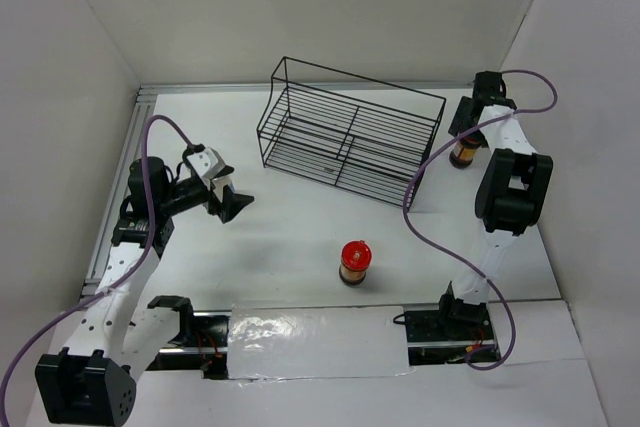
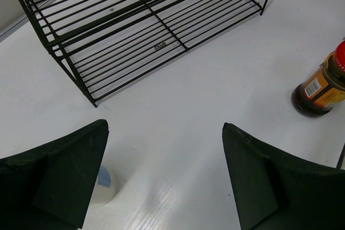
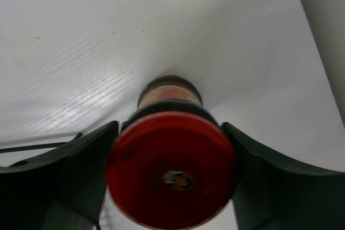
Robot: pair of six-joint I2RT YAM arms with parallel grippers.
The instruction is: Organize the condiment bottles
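A brown jar with a red lid [image 1: 354, 262] stands alone near the middle of the table's front edge, and it shows at the right edge of the left wrist view [image 2: 323, 84]. My left gripper [image 1: 232, 205] hovers open over the table [image 2: 164, 126] with nothing between its fingers. A pale shaker with a bluish label [image 2: 105, 184] peeks out from behind its left finger. At the far right a second red-lidded brown jar [image 1: 464, 153] stands upright. My right gripper [image 1: 470, 132] is down over it, its fingers open on either side of the jar [image 3: 170, 92] just below the lid.
A black wire rack [image 1: 350, 137] with two levels stands at the back centre [image 2: 151, 25] with nothing on it. White walls close in the table on the left, back and right. The right arm's cable [image 1: 425, 232] loops over the table.
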